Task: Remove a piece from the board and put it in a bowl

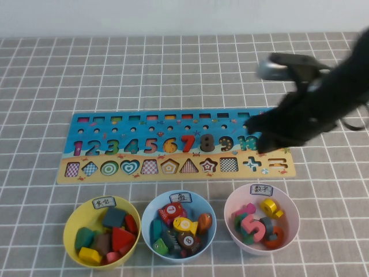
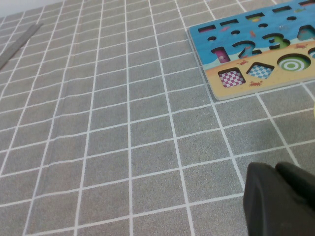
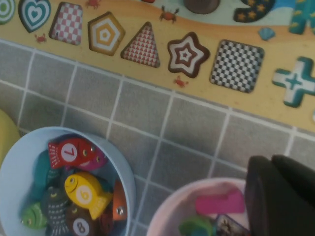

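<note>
Piece (image 1: pixel 207 142) sits in the board (image 1: pixel 173 167) beside the red seven: light, stiff wood, best pinched across its sides. Right gripper (image 1: pixel 262 138) hovers near the board's right end, left gripper (image 2: pixel 278 199) off the left end; grip unclear.

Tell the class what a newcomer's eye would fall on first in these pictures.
First comes the board, long, blue and yellow, across the table's middle, with the piece, a dark 8, in its number row. Below it stand three bowls of bright pieces, the bowl in pink on the right. The right gripper hangs over the board's right end; the left gripper hovers over bare cloth.
</note>
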### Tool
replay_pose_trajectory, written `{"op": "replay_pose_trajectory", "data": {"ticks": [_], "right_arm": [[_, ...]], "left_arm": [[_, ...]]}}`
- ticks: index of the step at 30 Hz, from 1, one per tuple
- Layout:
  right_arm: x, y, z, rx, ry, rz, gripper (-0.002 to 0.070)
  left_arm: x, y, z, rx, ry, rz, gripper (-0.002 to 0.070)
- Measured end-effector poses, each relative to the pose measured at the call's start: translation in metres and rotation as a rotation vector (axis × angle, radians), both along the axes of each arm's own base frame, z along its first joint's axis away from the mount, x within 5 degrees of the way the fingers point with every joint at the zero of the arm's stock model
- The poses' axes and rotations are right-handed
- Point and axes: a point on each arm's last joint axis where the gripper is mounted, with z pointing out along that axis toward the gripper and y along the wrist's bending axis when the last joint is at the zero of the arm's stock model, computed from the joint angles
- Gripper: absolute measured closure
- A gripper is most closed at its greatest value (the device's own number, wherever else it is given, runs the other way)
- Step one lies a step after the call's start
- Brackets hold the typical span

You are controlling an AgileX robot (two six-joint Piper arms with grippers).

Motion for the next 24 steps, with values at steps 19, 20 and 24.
{"op": "replay_pose_trajectory", "data": {"ticks": [19,20,24], "right_arm": [[0.089,0.108,-0.022,-0.151,0.062,0.053,0.0622],[0.092,0.110,-0.024,-0.153,0.059,0.049,0.0587],[0.103,0.113,-0.031,-0.160,0.053,-0.006,0.0425]], "left_arm": [[0.000,0.000,0.000,0.000,0.000,0.000,0.0676],[0.000,0.000,0.000,0.000,0.000,0.000,0.0676],[0.000,0.000,0.000,0.000,0.000,0.000,0.0676]]}}
